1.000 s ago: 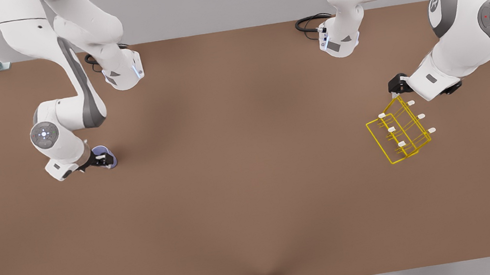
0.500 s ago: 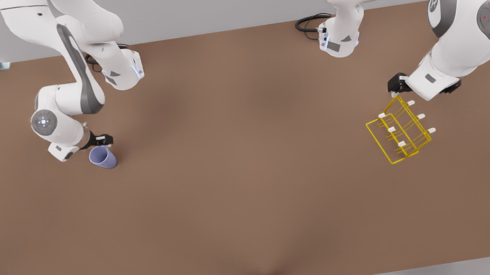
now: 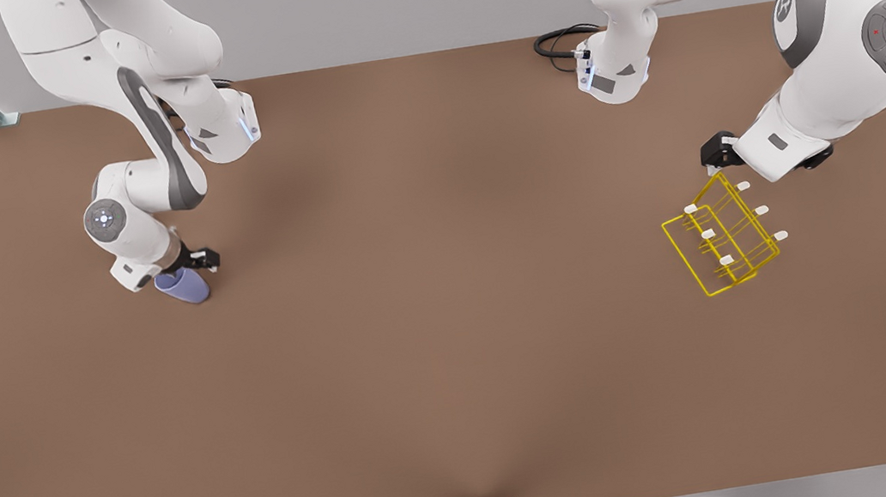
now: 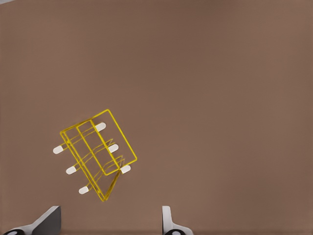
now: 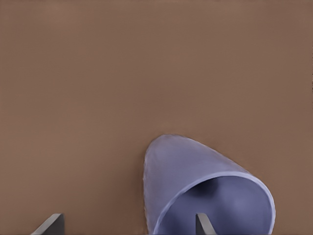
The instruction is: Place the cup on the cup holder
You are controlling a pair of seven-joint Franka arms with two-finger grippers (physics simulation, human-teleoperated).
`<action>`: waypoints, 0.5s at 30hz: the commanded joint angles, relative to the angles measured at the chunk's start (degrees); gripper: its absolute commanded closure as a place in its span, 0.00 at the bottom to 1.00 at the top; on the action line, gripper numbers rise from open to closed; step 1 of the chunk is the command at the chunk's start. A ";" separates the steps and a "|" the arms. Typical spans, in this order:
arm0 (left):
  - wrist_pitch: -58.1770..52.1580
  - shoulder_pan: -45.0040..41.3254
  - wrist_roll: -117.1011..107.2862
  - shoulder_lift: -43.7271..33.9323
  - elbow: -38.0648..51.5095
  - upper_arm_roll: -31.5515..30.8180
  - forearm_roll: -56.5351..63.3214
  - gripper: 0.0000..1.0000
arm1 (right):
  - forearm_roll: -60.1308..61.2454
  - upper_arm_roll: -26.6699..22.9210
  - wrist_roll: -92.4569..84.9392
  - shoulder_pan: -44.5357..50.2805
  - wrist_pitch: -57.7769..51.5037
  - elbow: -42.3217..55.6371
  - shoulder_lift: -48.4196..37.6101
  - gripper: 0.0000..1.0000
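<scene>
Front view shows the small lavender-blue tapered cup [image 3: 183,287] tilted on the brown table [image 3: 460,367] under the spread right tool [image 3: 189,262], one finger [image 5: 204,224] inside its rim, while the spread left tool [image 3: 721,157] hovers above the yellow wire cup holder [image 3: 722,244].

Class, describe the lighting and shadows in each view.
Front view: soft dark patches on the table, no crisp shadows. Left wrist view: flat light, no shadow under the cup holder. Right wrist view: the cup is shaded darker inside.
</scene>
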 commanded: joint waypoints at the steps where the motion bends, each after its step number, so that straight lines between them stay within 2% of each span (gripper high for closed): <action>1: -0.21 0.00 0.05 -0.07 0.02 -0.08 0.03 0.00 | 0.10 -0.03 -1.00 -0.89 6.08 0.02 0.21 0.00; 15: -0.21 0.09 0.05 -0.07 0.02 0.01 0.03 0.00 | 0.10 0.05 1.99 -0.28 7.75 0.02 3.29 0.00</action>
